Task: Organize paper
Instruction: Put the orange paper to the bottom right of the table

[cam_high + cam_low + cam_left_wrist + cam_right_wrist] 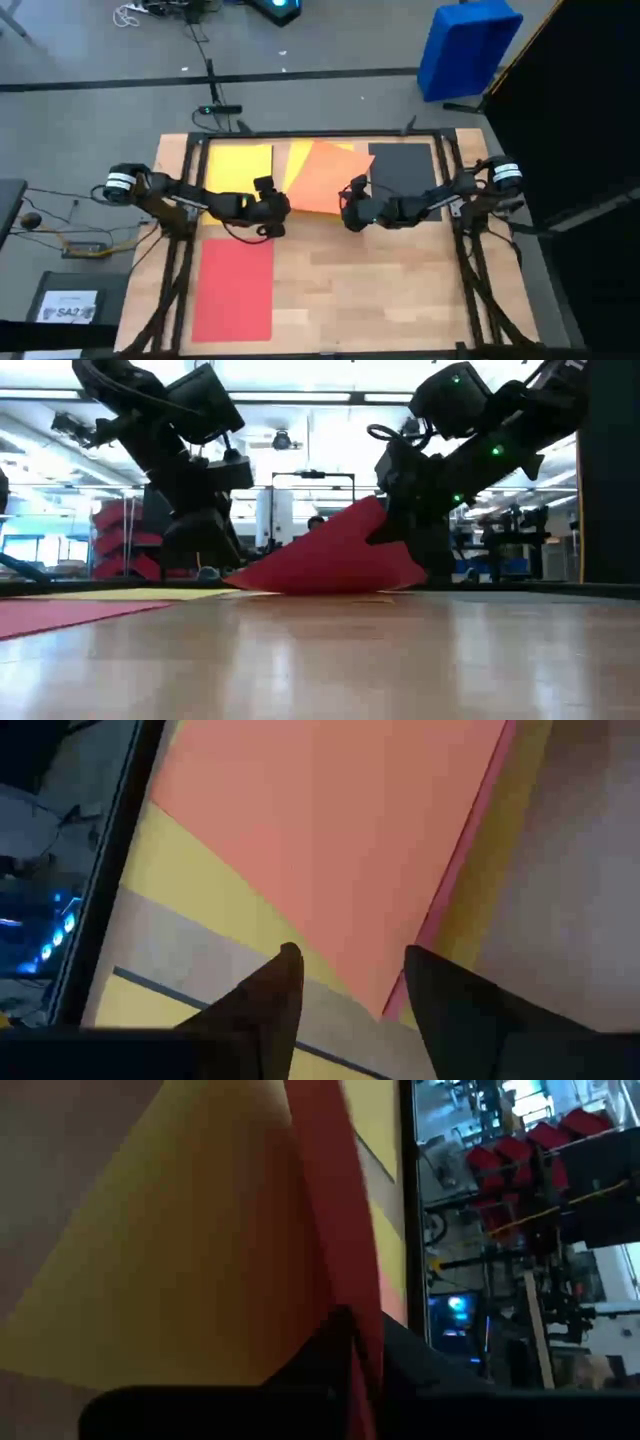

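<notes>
Right end effector (349, 213) pinches orange paper (322, 178); left end effector (281, 213) open.

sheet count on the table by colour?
Yellow flat paper sheets: 2, one flat, one under the orange
Orange flat paper sheet: 1, edge pinched and lifted by the right gripper
Dark grey flat paper sheet: 1
Red flat paper sheet: 1
Total: 5
</notes>
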